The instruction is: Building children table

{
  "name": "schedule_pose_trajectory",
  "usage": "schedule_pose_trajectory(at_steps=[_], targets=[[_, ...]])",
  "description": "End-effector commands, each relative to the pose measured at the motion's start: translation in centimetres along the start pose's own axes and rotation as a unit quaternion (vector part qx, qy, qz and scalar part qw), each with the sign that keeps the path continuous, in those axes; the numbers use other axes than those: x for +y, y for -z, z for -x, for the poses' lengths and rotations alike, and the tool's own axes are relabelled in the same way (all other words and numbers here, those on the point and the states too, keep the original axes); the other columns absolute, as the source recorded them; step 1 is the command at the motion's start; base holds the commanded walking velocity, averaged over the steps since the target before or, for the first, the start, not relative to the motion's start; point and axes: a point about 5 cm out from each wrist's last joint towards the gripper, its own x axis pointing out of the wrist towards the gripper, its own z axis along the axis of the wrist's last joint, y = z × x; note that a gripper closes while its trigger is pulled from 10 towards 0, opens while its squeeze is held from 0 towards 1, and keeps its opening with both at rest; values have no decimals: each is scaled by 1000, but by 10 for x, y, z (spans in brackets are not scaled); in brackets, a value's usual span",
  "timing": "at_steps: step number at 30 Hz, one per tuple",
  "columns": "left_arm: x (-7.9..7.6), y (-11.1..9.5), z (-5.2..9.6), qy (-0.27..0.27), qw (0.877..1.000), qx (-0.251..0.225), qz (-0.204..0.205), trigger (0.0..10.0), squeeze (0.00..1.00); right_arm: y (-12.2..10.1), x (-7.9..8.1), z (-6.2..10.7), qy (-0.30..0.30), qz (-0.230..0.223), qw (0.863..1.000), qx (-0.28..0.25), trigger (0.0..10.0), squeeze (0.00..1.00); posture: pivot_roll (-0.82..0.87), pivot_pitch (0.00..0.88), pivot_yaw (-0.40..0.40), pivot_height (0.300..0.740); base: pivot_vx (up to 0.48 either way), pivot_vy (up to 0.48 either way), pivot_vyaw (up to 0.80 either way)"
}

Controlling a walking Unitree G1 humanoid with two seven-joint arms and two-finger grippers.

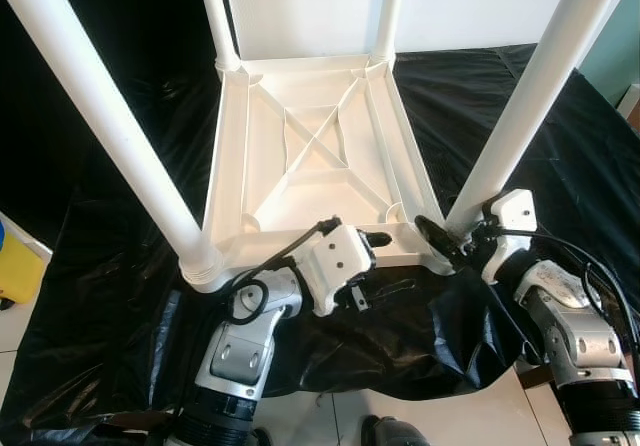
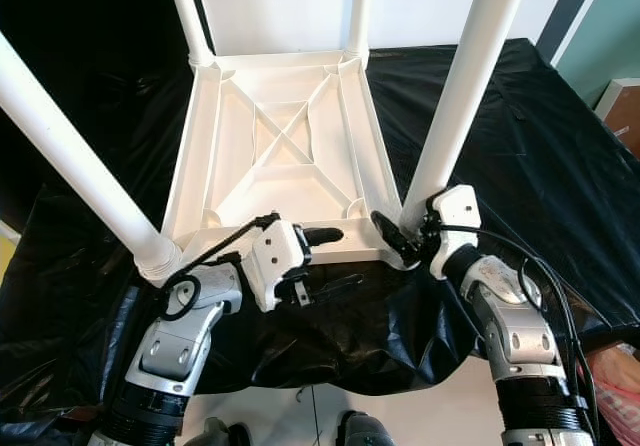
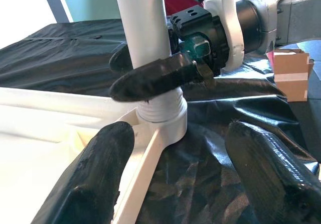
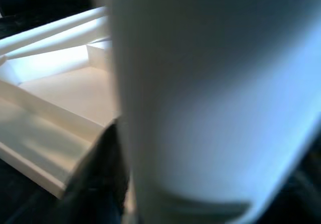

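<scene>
1. The white children's table top (image 1: 310, 156) lies upside down on black sheeting (image 1: 110, 296) spread over a work table. Ribbed underside faces up; all four white legs stand in the corner sockets.
2. My right tool (image 1: 452, 234) is clenched on the near right leg (image 1: 520, 106), low down, just above its socket. In the left wrist view one black finger (image 3: 150, 79) wraps across the front of that leg and a second shows behind it.
3. My left tool (image 1: 372, 238) sits at the near rim of the table top, between the two near legs. Its fingers (image 3: 85, 176) are spread apart and grasp nothing; one hangs over the frame edge, the other over the sheeting.
4. Progress, my call: nearly done. Four legs are in. The near right leg looks like the one in hand, being seated or tightened. After that comes flipping the table upright.
5. The near left leg (image 1: 100, 116) looks seated in its collar. I can't tell how tight any of them are.
6. The left wrist view shows the ridged collar (image 3: 161, 114) at the near right leg's base, the right tool's grip side-on, and a cardboard box (image 3: 291, 74) further off beyond the sheeting.
7. The right wrist view is blurred: leg up close, a slice of table frame (image 4: 55, 108) behind. Head views show the overall layout and all four legs.
</scene>
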Motion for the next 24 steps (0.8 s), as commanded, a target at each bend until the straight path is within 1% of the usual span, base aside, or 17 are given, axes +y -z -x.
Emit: schedule_pose_trajectory(at_steps=[1,6,7,8,9,11,14,16,18,19,21,23,24], targets=[[7,3,2,-91,996,5,5,10000,0,3,2,-1,-12,3,1000,6,0,0,-142,128,41,740,0,0,0],[7,3,2,-90,996,6,4,10000,0,6,2,1,-12,3,1000,11,0,0,-144,128,42,740,0,0,0],[7,3,2,-89,996,6,5,10000,0,7,2,2,-7,2,1000,15,9490,0,-144,128,42,740,0,0,0],[7,3,2,-89,996,6,5,10000,0,7,2,2,-7,2,1000,15,9490,0,-144,128,42,740,0,0,0],[7,3,1,-89,996,6,5,10000,0,8,2,2,-4,1,1000,16,10000,0,-144,129,43,740,0,0,0],[7,3,1,-89,996,6,5,10000,0,8,2,2,-4,1,1000,16,10000,0,-144,129,43,740,0,0,0],[7,3,2,-88,996,7,6,10000,0,9,5,1,34,-5,999,26,10000,0,-145,130,40,740,0,0,0],[7,3,2,-88,996,7,6,10000,0,9,5,1,34,-5,999,26,10000,0,-145,130,40,740,0,0,0],[6,3,2,-87,996,7,6,10000,0,12,7,0,59,12,997,44,10000,0,-148,131,40,740,0,0,0],[6,3,2,-87,996,7,6,10000,0,12,7,0,59,12,997,44,10000,0,-148,131,40,740,0,0,0],[5,3,1,-85,996,6,6,10000,0,10,11,-1,86,4,996,38,10000,0,-153,129,40,740,0,0,0],[5,3,1,-85,996,6,6,10000,0,10,11,-1,86,4,996,38,10000,0,-153,129,40,740,0,0,0],[4,3,0,-82,997,5,7,10000,0,7,19,-1,127,-20,991,27,10000,0,-158,127,42,740,0,0,0]])
